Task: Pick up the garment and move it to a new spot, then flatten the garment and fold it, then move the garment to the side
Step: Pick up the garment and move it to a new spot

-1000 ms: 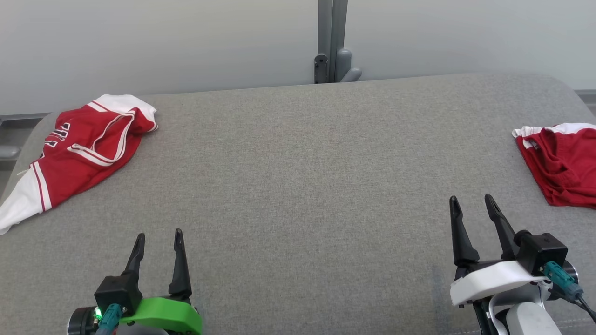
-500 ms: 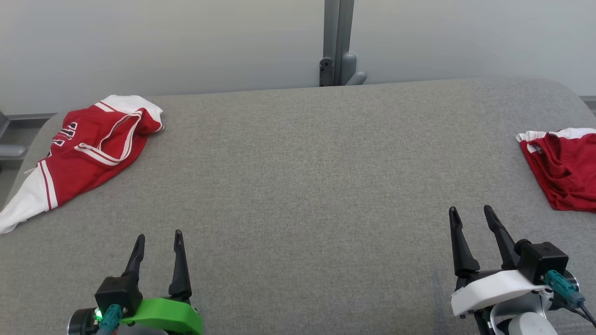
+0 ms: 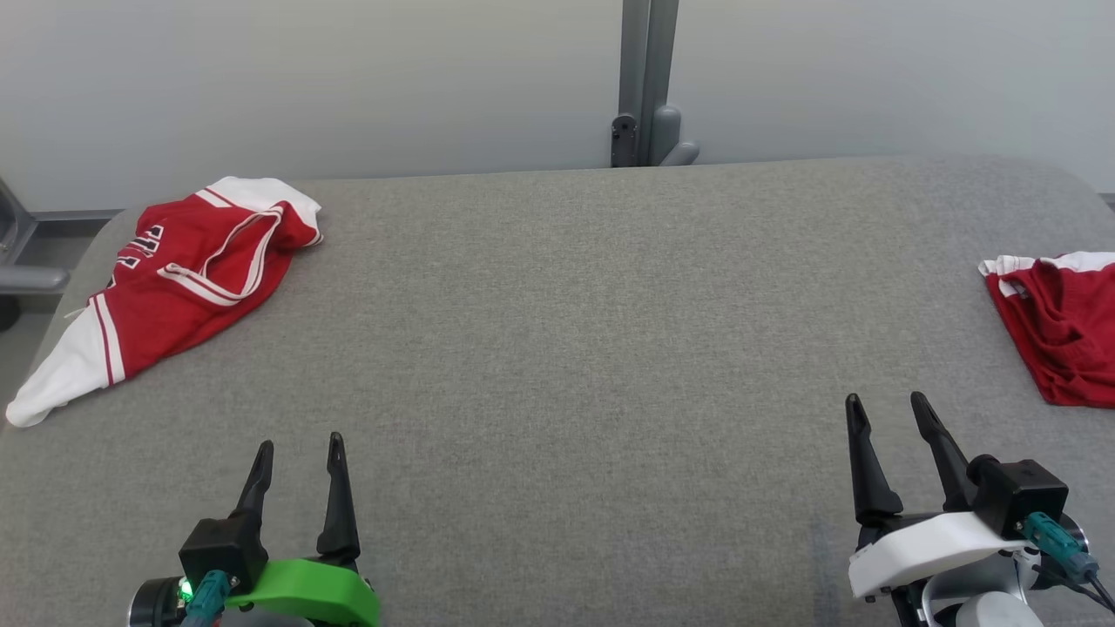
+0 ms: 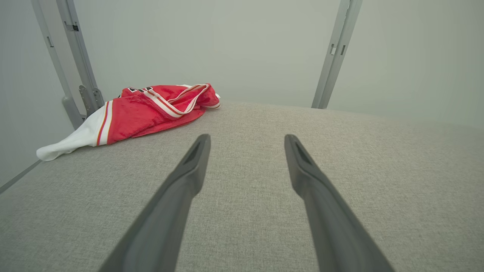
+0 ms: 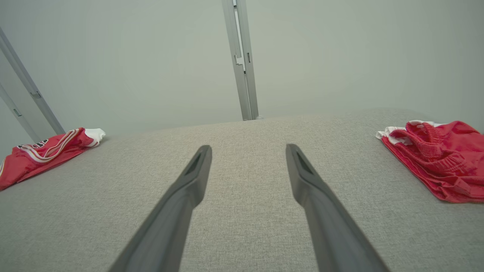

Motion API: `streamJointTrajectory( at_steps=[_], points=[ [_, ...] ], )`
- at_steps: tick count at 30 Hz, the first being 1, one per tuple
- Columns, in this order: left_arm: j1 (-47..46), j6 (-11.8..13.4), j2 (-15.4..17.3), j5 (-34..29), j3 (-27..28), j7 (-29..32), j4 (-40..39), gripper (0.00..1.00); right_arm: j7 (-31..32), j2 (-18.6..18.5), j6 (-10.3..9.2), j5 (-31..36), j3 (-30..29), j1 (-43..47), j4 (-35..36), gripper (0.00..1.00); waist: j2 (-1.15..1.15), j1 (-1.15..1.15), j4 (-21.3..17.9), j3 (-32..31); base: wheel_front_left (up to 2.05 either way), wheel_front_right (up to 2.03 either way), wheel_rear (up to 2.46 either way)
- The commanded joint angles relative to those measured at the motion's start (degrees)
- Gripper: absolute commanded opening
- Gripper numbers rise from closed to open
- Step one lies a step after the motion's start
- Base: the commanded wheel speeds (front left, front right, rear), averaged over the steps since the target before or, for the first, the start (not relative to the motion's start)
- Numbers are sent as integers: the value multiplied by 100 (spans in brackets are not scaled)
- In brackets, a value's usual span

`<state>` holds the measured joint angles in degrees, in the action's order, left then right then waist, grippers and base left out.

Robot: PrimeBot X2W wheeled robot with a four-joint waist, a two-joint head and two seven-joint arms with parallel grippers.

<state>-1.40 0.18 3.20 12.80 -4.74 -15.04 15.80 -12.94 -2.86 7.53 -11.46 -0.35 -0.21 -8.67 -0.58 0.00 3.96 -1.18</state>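
Red jersey (image 3: pixel 187 274): crumpled at grey table's (image 3: pixel 557 348) far-left corner, likely next for pickup. Red shorts (image 3: pixel 1058 335): table's right edge, seemingly set aside. Left gripper (image 3: pixel 300 440), right gripper (image 3: pixel 886 398): table's near edge, fingers spread wide, empty, poised to reach

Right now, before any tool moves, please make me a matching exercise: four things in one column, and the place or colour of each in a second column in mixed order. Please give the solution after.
Column one
1. lettered jersey
2. red shorts
3. left tool
4. right tool

Column two
A. on a green mount
B. at the right edge of the grey surface
C. on a white mount
D. at the far left corner

Pairs: 1-D, 2-B, 3-A, 4-C
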Motion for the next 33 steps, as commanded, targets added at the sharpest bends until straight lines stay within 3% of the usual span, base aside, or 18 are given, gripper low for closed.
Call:
streamJointTrajectory(
  at_steps=[1,9,20,33],
  points=[
    [-6,-11,0,-30,10,-16,2,100,8,-6,-8,-34,-9,90,-4,100,58,0,88,-16,0,0,0],
    [-69,-10,14,-72,19,-16,-63,100,-3,-7,-8,-41,22,132,92,100,58,0,816,-29,0,0,0],
    [27,47,153,-108,160,-15,-203,100,-73,-7,-8,-160,190,145,166,100,58,0,2490,-82,0,0,0],
    [592,339,45,52,643,-9,-967,100,-20,-15,-7,-163,997,-677,-169,100,58,0,2726,309,0,0,0]
  ],
)
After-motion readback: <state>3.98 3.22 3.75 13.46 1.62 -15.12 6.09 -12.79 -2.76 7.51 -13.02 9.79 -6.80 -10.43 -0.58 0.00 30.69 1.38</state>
